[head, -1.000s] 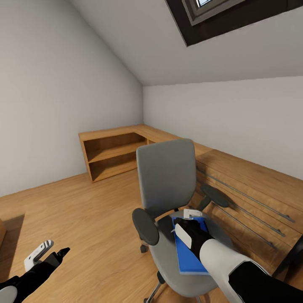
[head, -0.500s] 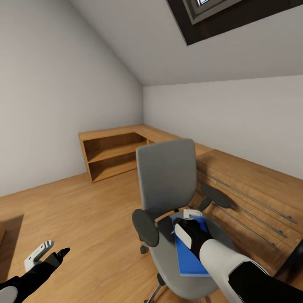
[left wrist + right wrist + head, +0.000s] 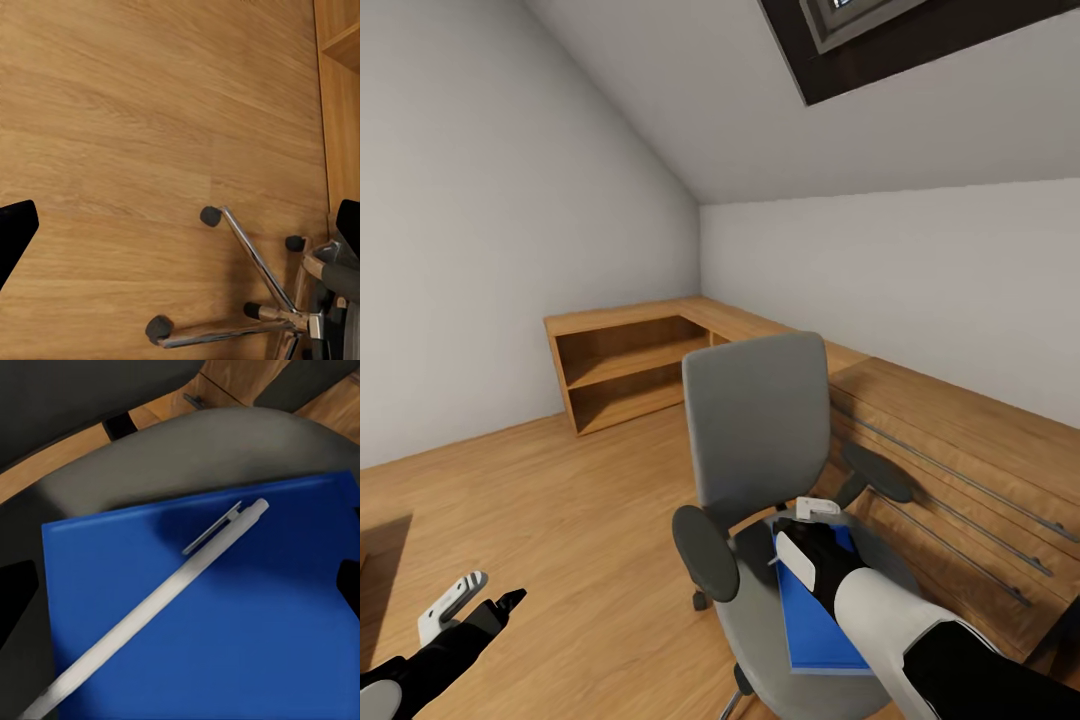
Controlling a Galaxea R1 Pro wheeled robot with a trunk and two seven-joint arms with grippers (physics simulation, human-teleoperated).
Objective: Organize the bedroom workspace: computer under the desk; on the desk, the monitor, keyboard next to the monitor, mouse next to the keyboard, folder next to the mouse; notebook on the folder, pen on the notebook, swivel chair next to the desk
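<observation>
The grey swivel chair (image 3: 755,420) stands in front of me with the blue folder (image 3: 815,620) flat on its seat. My right gripper (image 3: 802,524) hovers just above the folder's far end. In the right wrist view a white pen (image 3: 157,600) lies diagonally on the folder (image 3: 247,652), between the two spread fingers, and the gripper (image 3: 180,585) is open with nothing held. My left gripper (image 3: 470,597) hangs open low over the floor, left of the chair. The left wrist view looks down at the chair's chrome base (image 3: 259,304) and castors.
A low light-wood shelf unit (image 3: 625,365) runs along the far wall and turns into a wooden drawer run (image 3: 960,470) right behind the chair. Bare wood floor (image 3: 560,490) spreads to the left. A dark-framed skylight (image 3: 920,40) sits in the sloped ceiling.
The whole head picture has shifted slightly, so the camera moved. Both grippers keep their places; the right one stays over the folder.
</observation>
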